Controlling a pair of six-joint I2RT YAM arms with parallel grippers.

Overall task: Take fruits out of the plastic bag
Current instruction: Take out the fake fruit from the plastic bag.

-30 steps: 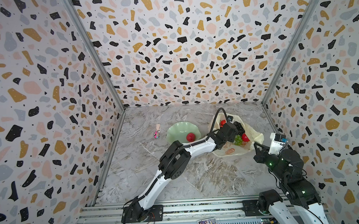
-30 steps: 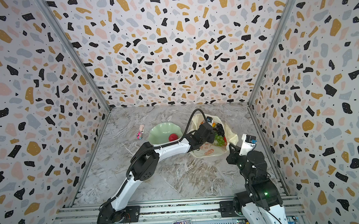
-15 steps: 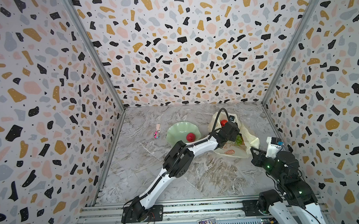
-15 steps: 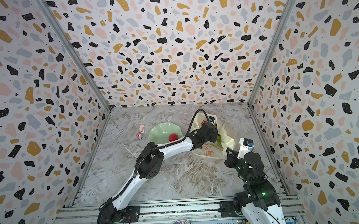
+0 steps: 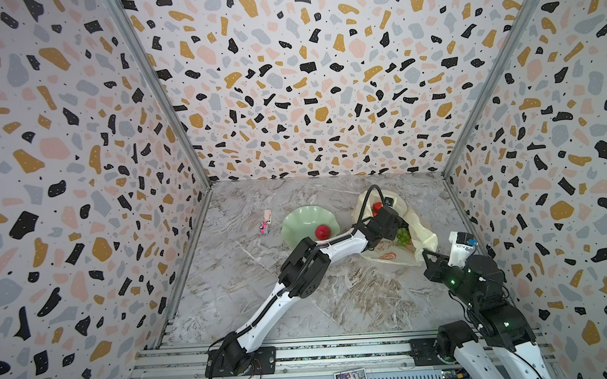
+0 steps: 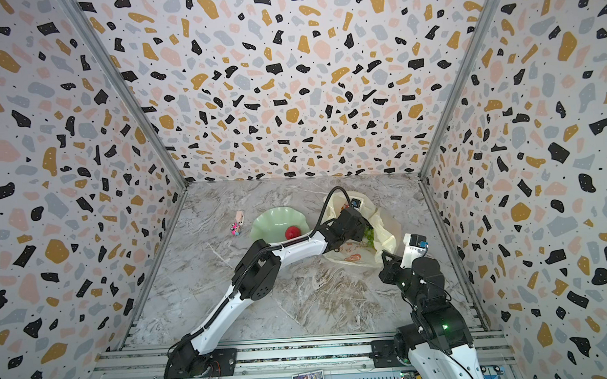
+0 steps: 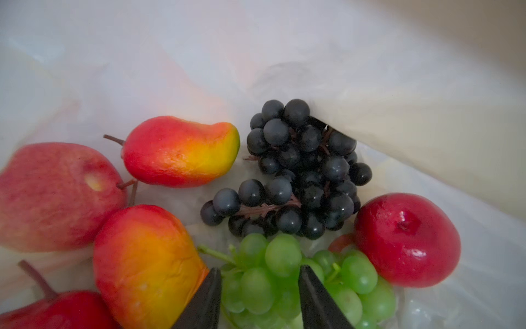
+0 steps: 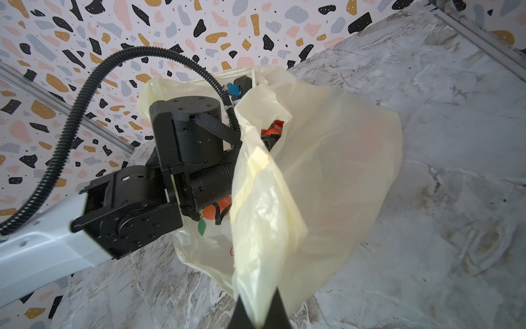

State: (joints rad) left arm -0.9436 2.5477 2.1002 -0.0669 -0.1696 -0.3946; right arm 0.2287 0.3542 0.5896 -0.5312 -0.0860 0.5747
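Note:
The pale-yellow plastic bag (image 5: 393,255) (image 6: 354,256) (image 8: 327,171) lies at the back right of the table. My left gripper (image 7: 259,270) reaches inside it. Its fingers are closing around the green grape bunch (image 7: 284,265) (image 5: 402,237) (image 6: 370,236). Around it in the left wrist view lie a black grape bunch (image 7: 293,171), a glossy red apple (image 7: 407,239), two red-yellow mangoes and a paler apple (image 7: 54,196). My right gripper (image 8: 257,310) (image 5: 426,255) is shut on the bag's edge and holds it up.
A pale green wavy plate (image 5: 296,222) with one red fruit (image 5: 322,231) (image 6: 292,232) stands left of the bag. A small pink trinket (image 5: 265,227) lies further left. Patterned walls close in three sides; the right wall is close to my right arm.
The bag's right side has been drawn up and over the fruits, hiding most from above. My left jaws have narrowed over the green grapes. The right arm has moved slightly down.

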